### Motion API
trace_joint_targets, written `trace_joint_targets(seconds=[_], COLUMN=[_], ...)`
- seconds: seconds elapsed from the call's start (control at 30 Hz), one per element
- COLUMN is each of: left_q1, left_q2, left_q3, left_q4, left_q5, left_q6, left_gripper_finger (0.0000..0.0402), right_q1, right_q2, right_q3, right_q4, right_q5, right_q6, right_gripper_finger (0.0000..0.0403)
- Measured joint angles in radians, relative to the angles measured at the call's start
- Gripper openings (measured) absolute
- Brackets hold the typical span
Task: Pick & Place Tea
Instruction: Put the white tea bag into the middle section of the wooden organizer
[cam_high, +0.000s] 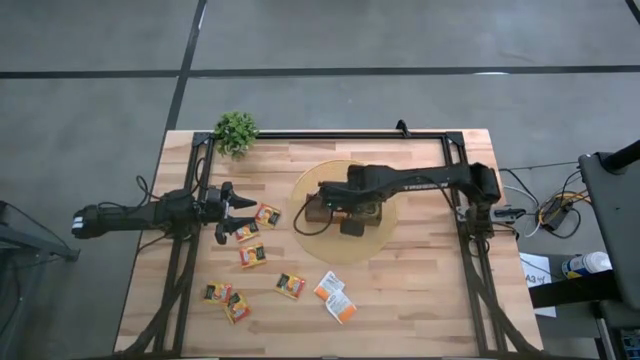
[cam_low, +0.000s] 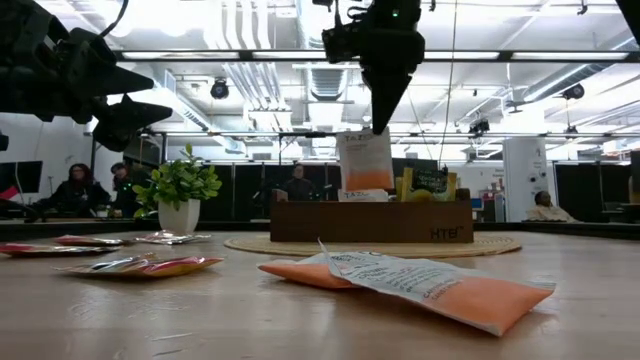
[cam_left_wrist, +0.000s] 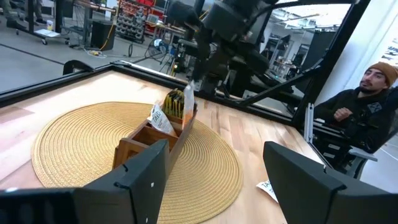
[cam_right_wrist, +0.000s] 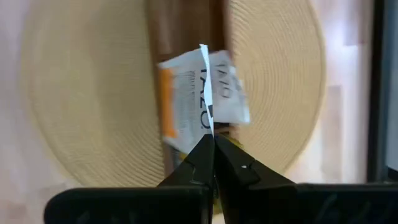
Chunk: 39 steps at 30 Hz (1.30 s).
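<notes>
2 white-orange packets (cam_low: 440, 285) lie nearest on the table's front edge, with red-yellow packets (cam_high: 250, 254) scattered just behind, close to the left gripper (cam_high: 240, 212), which hangs released and empty above them. Farther back, over the round mat (cam_high: 385, 235), the right gripper (cam_low: 381, 125) pinches 1 white-orange tea bag (cam_low: 365, 160) by its top edge above the wooden box (cam_low: 370, 222). That thin grip looks risky: the dangling bag could twist, catch a divider or the bags already inside, and land outside.
</notes>
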Motion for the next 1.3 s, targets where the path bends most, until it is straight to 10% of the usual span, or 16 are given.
trace_joint_targets(seconds=[1.3], left_q1=[0.0], left_q2=[0.0], left_q3=[0.0], left_q4=[0.0], left_q5=[0.0], left_q6=[0.0], left_gripper_finger=[0.0257], right_q1=[-0.048], right_q2=[0.012], right_q3=[-0.274], right_q4=[0.248], right_q5=[-0.021], right_q6=[-0.008], right_gripper_finger=[0.0012])
